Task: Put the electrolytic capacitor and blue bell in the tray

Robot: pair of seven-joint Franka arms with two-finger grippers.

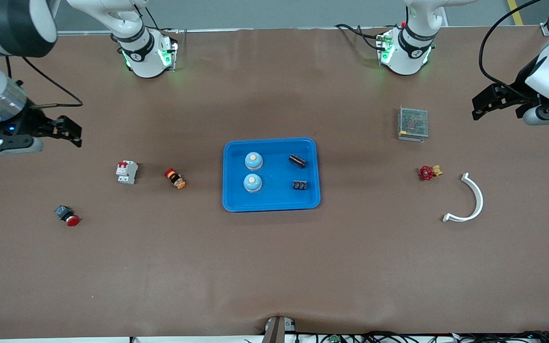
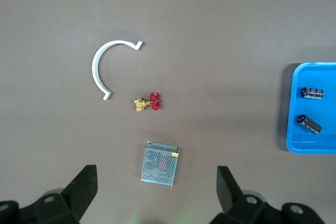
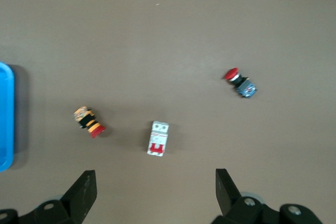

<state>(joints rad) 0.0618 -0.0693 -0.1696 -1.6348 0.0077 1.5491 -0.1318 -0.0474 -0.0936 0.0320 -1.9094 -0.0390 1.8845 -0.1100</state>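
Note:
The bright-blue tray [image 1: 271,205] lies in the middle of the table. In it stand two blue bells [image 1: 253,161] [image 1: 252,182], one nearer the front camera. Two black electrolytic capacitors [image 1: 297,160] [image 1: 300,185] lie in the tray toward the left arm's end; both show in the left wrist view [image 2: 308,124] [image 2: 312,93]. My left gripper [image 1: 482,108] is open and empty, high over the left arm's end of the table. My right gripper [image 1: 72,132] is open and empty, high over the right arm's end. The left arm waits; the right arm is moving.
Toward the left arm's end lie a perforated metal box [image 1: 413,123], a red-handled brass valve [image 1: 429,172] and a white curved piece [image 1: 470,202]. Toward the right arm's end lie a white circuit breaker [image 1: 127,172], an orange-black button [image 1: 175,178] and a red push button [image 1: 67,216].

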